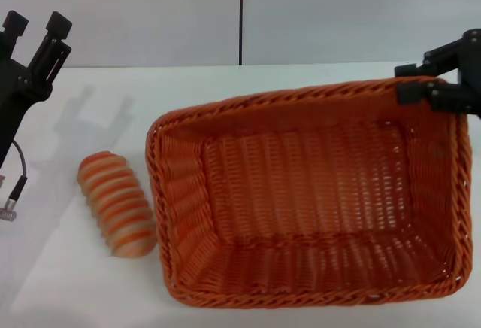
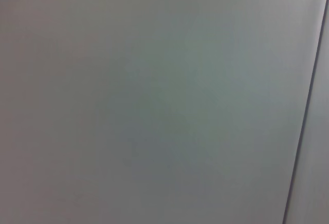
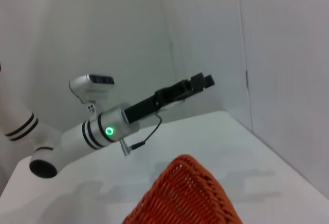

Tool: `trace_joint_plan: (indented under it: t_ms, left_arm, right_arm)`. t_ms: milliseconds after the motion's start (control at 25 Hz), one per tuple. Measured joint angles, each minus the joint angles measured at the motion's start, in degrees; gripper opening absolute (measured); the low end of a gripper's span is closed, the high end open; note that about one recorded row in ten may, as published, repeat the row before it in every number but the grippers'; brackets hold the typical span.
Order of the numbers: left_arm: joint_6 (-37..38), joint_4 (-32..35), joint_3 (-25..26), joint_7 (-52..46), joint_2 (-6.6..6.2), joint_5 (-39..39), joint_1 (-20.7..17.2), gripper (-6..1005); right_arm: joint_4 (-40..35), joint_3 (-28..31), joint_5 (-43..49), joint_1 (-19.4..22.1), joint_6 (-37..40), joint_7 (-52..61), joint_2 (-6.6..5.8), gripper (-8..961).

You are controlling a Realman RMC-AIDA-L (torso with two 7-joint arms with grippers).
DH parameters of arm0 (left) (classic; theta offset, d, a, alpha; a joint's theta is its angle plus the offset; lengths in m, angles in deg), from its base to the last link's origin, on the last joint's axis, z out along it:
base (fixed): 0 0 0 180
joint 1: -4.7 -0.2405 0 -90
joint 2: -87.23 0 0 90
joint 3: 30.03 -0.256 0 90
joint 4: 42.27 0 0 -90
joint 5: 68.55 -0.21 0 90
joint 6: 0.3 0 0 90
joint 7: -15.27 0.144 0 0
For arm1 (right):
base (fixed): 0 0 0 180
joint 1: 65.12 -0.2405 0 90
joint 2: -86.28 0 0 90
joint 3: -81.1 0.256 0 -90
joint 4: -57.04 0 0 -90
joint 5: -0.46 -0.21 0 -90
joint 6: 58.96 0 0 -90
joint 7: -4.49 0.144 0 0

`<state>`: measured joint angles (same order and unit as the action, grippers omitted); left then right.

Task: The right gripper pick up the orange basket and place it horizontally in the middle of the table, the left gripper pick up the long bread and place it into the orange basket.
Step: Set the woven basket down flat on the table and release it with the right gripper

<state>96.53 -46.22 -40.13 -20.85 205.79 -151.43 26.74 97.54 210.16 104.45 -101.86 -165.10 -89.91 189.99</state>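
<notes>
Head view, left to right: the black left gripper [image 1: 35, 23] hangs raised at the far left of the plain white table [image 1: 90, 283], fingers spread. Below it lies the striped orange-and-cream long bread [image 1: 116, 203], just beside the large orange woven basket [image 1: 308, 200]. The black right gripper [image 1: 428, 80] pinches the basket's far right rim.

orange basket [image 1: 316, 200]: orange weave | long bread [image 1: 116, 204]: orange-cream stripes | table [image 1: 90, 283]: white
</notes>
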Motion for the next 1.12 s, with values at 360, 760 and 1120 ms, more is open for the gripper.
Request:
trace_joint_plan:
  t_ms: [360,760,1120]
  left_arm:
    - [-0.07,-0.46,0.0,0.0,0.0,-0.18,-0.52,844]
    - [-0.06,-0.63,-0.27,0.0,0.0,-0.4,-0.95,844]
    - [-0.06,-1.14,-0.35,0.0,-0.01,-0.38,-1.47,844]
  right_arm:
    - [-4.7,-0.4,2.17,-1.26,2.85,-1.79,1.11,174]
    - [-8.97,-0.05,2.88,-1.03,9.26,-3.77,2.4,173]
    - [-9.12,-0.29,2.91,-0.98,10.94,-4.91,2.54,170]
